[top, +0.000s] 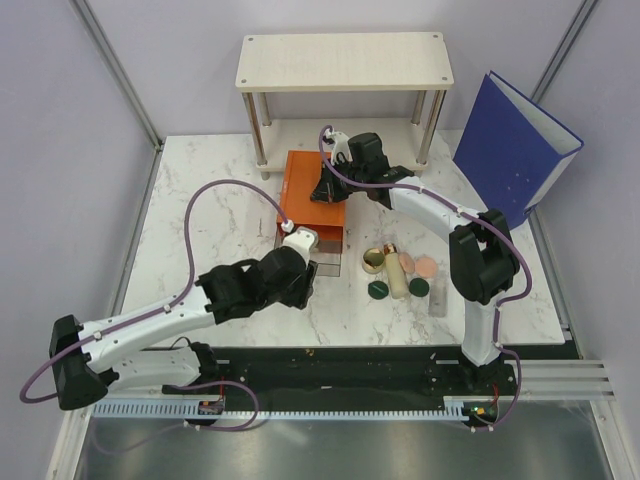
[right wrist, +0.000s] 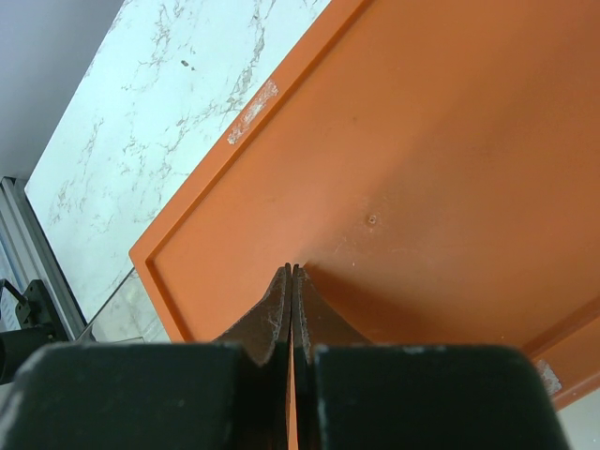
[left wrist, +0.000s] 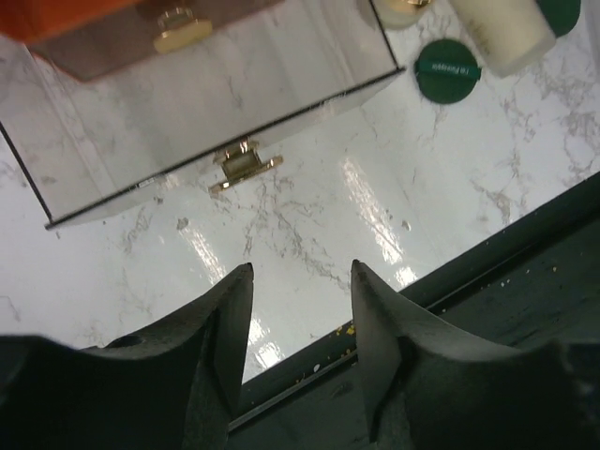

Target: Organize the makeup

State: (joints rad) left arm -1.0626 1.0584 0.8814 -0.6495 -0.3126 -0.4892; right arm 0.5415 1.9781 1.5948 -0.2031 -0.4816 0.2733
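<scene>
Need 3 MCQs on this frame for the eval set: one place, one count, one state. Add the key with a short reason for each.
1. Where do the small cosmetics lie relative to the orange plastic box of drawers?
A. On the white marble table, to the box's right
B. On top of the box
C. On the wooden shelf

2. How many round dark green discs show?
A. One
B. Two
C. Four

3. What is the state of the left gripper?
A. Shut on a drawer handle
B. Open, holding nothing
C. Shut on a green disc

Key:
1. A: the top view shows them clustered on the marble right of the box.
2. B: one lies on each side of the cream gold-capped tube.
3. B: the left wrist view shows the jaws apart, with only bare marble between them.
</scene>
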